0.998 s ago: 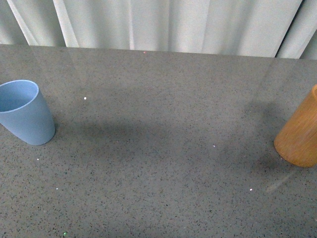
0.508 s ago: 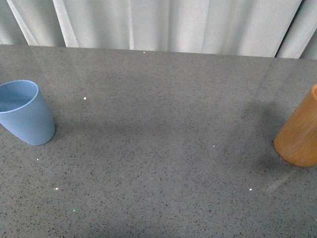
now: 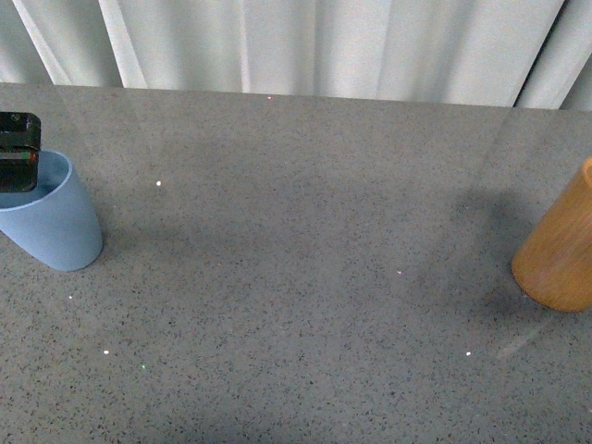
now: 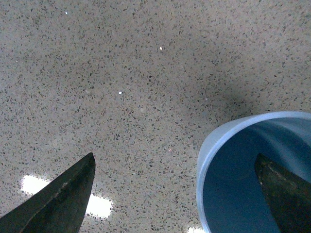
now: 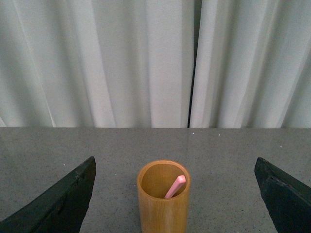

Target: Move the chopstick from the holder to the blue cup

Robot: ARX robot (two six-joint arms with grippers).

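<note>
The blue cup (image 3: 48, 215) stands upright at the table's left edge in the front view. A dark part of my left gripper (image 3: 18, 153) shows just above its rim. In the left wrist view my left gripper (image 4: 174, 155) is open and straddles the cup's rim (image 4: 204, 160), one finger over the inside, the other over the table. The cup's inside shows no stick. The tan wooden holder (image 3: 560, 250) stands at the far right. My right gripper (image 5: 174, 158) is open, facing the holder (image 5: 164, 208) from a distance. One pinkish chopstick (image 5: 175, 187) leans inside it.
The grey speckled table (image 3: 296, 277) runs back to a white curtain (image 3: 305, 46). Bright light patches (image 4: 97, 206) reflect off the table near the left finger. A dark gap splits the curtain (image 5: 192, 63) behind the holder.
My left gripper has come into the front view at the upper left, over the blue cup. The cup and the holder have not moved.
</note>
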